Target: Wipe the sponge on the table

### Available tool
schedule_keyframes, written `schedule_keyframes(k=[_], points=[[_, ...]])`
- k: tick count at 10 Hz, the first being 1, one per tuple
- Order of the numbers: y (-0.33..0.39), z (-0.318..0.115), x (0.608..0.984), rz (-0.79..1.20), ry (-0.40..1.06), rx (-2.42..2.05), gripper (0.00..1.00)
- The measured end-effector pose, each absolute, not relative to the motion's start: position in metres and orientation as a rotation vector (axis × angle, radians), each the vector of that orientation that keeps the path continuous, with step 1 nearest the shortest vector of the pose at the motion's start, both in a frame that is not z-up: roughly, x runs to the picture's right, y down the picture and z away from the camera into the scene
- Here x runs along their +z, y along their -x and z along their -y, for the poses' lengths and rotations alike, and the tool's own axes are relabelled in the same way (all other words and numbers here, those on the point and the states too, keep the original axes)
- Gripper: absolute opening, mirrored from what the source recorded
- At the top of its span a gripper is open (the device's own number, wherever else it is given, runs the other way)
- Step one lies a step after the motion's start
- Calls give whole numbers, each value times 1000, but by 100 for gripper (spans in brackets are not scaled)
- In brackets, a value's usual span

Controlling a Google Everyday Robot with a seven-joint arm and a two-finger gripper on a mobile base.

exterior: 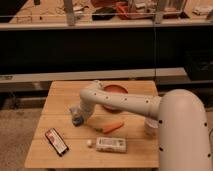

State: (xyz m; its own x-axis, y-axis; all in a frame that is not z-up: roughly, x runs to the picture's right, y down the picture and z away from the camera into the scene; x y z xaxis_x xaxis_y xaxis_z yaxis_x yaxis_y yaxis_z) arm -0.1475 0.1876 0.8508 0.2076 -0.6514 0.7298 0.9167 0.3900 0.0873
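The light wooden table [60,97] fills the lower middle of the camera view. My white arm reaches in from the lower right and bends down toward the table's left centre. My gripper [76,114] points down there, right over the table top. The gripper hides the sponge, and the contact between them is hidden.
A red bowl [116,91] sits at the back behind my arm. An orange carrot [111,127] and a white bottle with a white cap [89,143] lie near the front. A dark-edged smartphone lies front left, a white cup [150,128] at the right.
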Motion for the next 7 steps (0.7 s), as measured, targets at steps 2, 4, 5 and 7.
schedule_keyframes(k=[2, 4, 5, 7], points=[[149, -189, 850, 779, 409, -1142, 0], [153, -194, 846, 791, 409, -1167, 0], [154, -195, 845, 794, 409, -1171, 0], [153, -197, 843, 799, 411, -1176, 0]])
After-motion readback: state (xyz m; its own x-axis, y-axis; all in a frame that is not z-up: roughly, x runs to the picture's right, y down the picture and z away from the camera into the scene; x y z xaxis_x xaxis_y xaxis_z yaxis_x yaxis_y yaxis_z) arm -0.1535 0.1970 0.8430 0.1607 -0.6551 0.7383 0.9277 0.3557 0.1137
